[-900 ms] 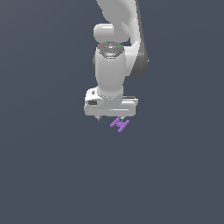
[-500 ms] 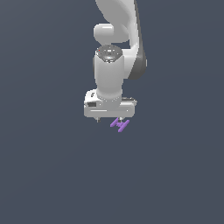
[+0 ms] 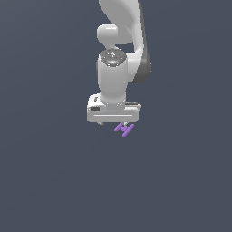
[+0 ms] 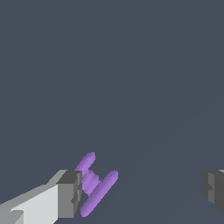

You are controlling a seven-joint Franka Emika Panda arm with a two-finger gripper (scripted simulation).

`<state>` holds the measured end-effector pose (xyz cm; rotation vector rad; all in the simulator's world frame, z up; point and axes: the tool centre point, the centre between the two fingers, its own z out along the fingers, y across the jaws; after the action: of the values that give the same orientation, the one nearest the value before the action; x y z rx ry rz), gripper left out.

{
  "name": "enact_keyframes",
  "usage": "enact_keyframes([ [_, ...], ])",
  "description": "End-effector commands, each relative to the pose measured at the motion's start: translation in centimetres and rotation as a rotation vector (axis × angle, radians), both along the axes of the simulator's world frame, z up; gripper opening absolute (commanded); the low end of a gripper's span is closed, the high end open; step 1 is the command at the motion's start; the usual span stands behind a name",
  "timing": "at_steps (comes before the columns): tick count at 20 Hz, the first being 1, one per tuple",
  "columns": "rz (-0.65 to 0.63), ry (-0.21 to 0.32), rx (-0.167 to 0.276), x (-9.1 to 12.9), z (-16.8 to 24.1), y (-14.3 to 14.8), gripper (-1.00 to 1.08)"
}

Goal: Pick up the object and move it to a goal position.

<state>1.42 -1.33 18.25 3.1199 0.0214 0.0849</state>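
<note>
The object [image 3: 124,128] is a tiny bright purple piece of short bars joined in an H shape, lying on the dark grey floor. My white gripper [image 3: 115,123] hangs directly over it, and the hand hides part of it in the exterior view. In the wrist view the object [image 4: 94,186] lies close beside one finger [image 4: 65,194], while the other finger [image 4: 214,191] stands far off. The gripper [image 4: 140,192] is open and holds nothing. I cannot tell whether the near finger touches the object.
A plain dark grey floor [image 3: 54,181] fills both views. The white arm [image 3: 120,41] rises from the hand toward the top of the exterior view.
The hand has sunk slightly toward the object. The purple piece has not moved.
</note>
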Motion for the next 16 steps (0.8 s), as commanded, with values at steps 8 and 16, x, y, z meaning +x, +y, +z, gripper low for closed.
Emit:
enact_keyframes([
  [8, -0.084, 0.006, 0.011, -1.0, -1.8, 1.1, 1.0],
  [16, -0.237, 0.018, 0.026, -2.9, -4.8, 2.9, 1.0],
])
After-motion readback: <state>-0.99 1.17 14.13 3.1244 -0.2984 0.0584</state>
